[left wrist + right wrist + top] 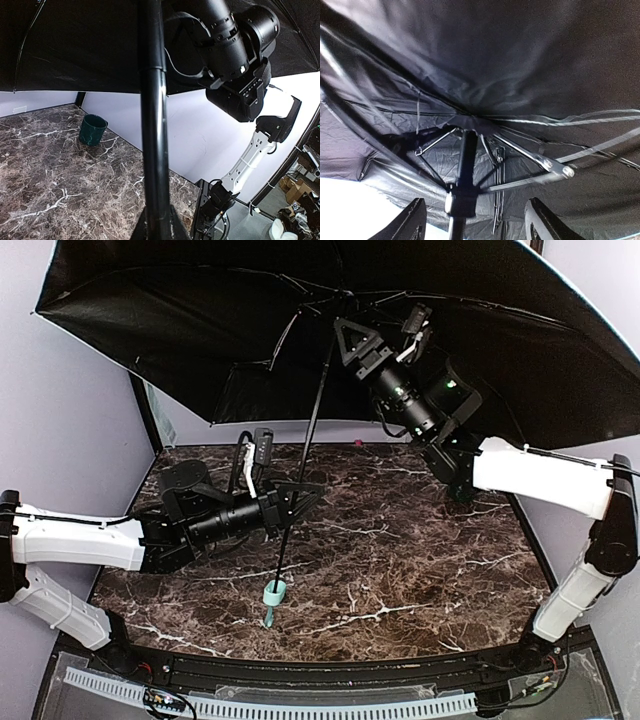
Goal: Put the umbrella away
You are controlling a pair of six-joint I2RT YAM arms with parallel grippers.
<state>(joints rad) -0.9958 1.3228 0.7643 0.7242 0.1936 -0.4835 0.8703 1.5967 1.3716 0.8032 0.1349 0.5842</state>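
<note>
**Item:** umbrella (200, 330), task obj; canopy fully open, black lining facing down, spread over the rear of the table (430, 560); shaft (305, 440) near upright, slightly tilted; mint handle (273, 592) low at the marble, contact unclear from here.

**Step, my read:** collapsing the canopy, not yet done; stowing comes after.

**L gripper** (298, 495): pressed together on the lower shaft, above the handle; L arm lies low and roughly horizontal, reaching in from the left; serves as my anchor.

**R gripper** (346, 340): spread; fingers (412, 222) stand either side of the runner (460, 200) w/o touching it, per wrist cam; R arm raised high, forearm angled up under the canopy.

**Next move, est.:** close R on the runner, then draw it down the shaft toward L while L holds firm; ribs need to fold w/o snagging the R wrist.

**Other:** dark green mug (93, 129), near the back wall, well apart from the work.
</note>
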